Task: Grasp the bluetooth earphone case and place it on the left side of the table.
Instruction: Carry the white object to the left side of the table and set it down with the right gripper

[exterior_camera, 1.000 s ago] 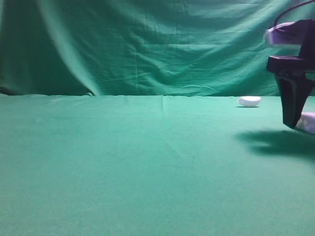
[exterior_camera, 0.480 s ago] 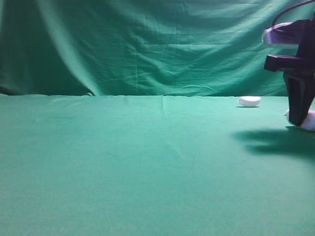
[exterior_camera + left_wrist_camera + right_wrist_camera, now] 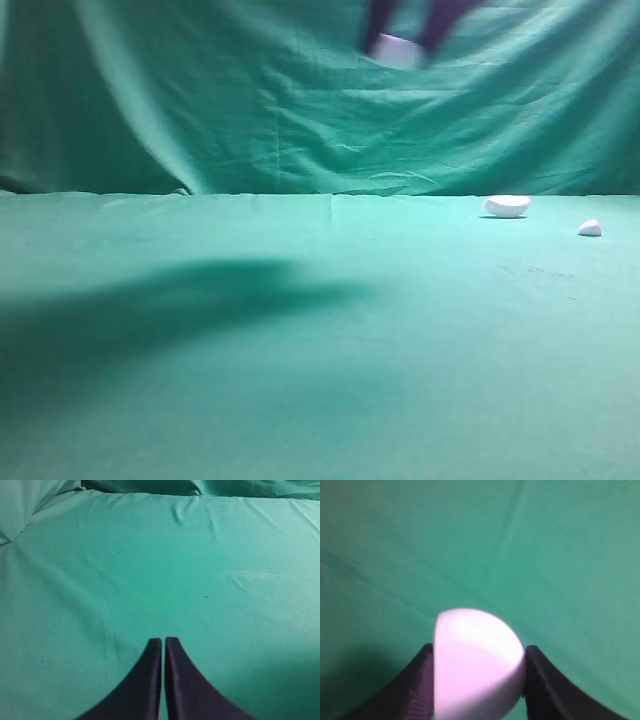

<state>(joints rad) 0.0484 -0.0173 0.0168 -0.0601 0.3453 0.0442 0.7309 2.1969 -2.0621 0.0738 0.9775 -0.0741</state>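
Green cloth covers the table (image 3: 300, 380); a wrinkled green curtain (image 3: 250, 100) hangs behind its far edge. Near the far right corner lie a white half-round piece (image 3: 507, 206) and a tiny white piece (image 3: 590, 228). Left gripper (image 3: 163, 645): fingers pressed together, holding nothing. Right gripper (image 3: 476, 660): fingers clamp both sides of the bluetooth earphone case (image 3: 477, 662), carried high above the table.

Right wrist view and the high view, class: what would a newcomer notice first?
The bluetooth earphone case fills the right wrist view, clamped in the right gripper high above the table. In the high view, a broad shadow darkens the table's left, and two small white pieces lie far right.
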